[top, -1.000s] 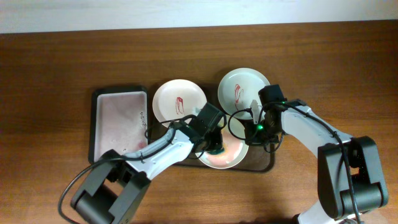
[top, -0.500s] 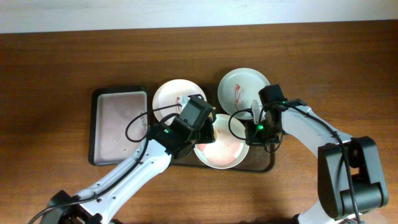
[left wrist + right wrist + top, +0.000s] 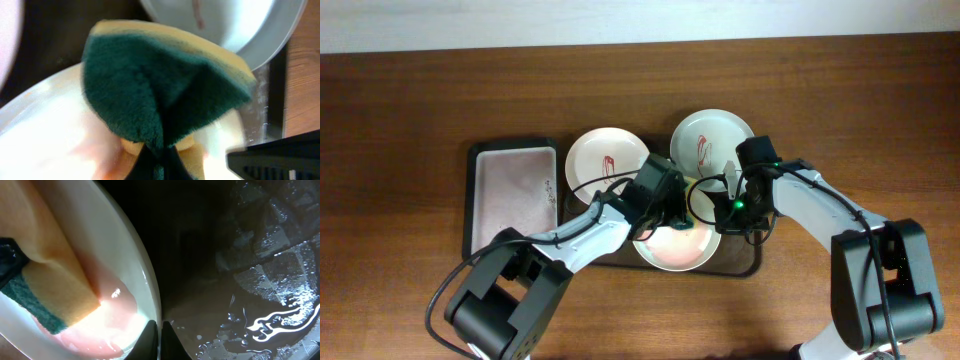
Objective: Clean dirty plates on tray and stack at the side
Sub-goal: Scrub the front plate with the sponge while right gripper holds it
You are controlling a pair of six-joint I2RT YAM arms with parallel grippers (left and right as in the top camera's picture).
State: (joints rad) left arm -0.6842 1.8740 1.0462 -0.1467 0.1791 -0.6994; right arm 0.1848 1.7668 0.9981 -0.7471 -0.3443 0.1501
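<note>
Two plates (image 3: pixel 608 160) sit behind. The left end effector (image 3: pixel 670 218) squeezes a sponge (image 3: pixel 160 85) onto the pink front plate (image 3: pixel 675 252); the right end effector (image 3: pixel 159 335) pinches its rim.

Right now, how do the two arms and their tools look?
The left arm and the right arm have white links, black joints and black cables looping near the wrists. A green light glows on the right one. The left tool and right tool are dark.

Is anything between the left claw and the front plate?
Just the sponge. The left gripper is shut on it, and the sponge rests on the front plate. Nothing else visible is between them.
</note>
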